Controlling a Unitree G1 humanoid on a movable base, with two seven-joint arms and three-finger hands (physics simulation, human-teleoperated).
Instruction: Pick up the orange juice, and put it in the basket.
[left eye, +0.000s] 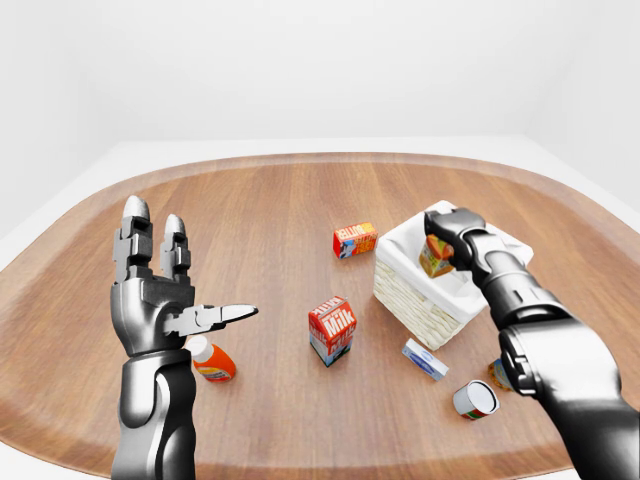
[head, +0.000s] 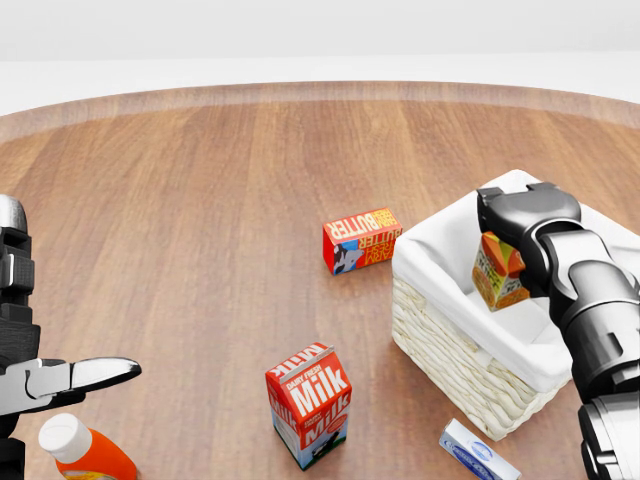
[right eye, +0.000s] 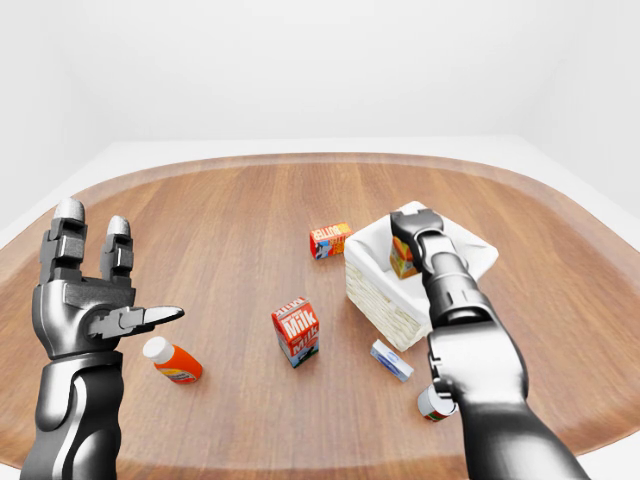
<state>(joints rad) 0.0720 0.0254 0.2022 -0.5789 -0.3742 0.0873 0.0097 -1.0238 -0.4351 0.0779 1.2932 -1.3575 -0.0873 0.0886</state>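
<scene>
Taking the basket as the landmark and working from the bottom of the head view upward: a small blue and white packet lies just below the basket's nearest corner. Lower left of the basket, well apart, stands a milk carton. Far to the basket's left the left hand is raised with fingers spread, holding nothing; an orange bottle lies beneath it. A butter box lies near the basket's upper left.

Inside the basket's white lining, the right hand is closed round the top of the juice carton, which hangs nearly upright and looks close to the floor. My advice: lower until the carton rests, then spread the fingers gently and lift straight up, clear of the rim.
</scene>
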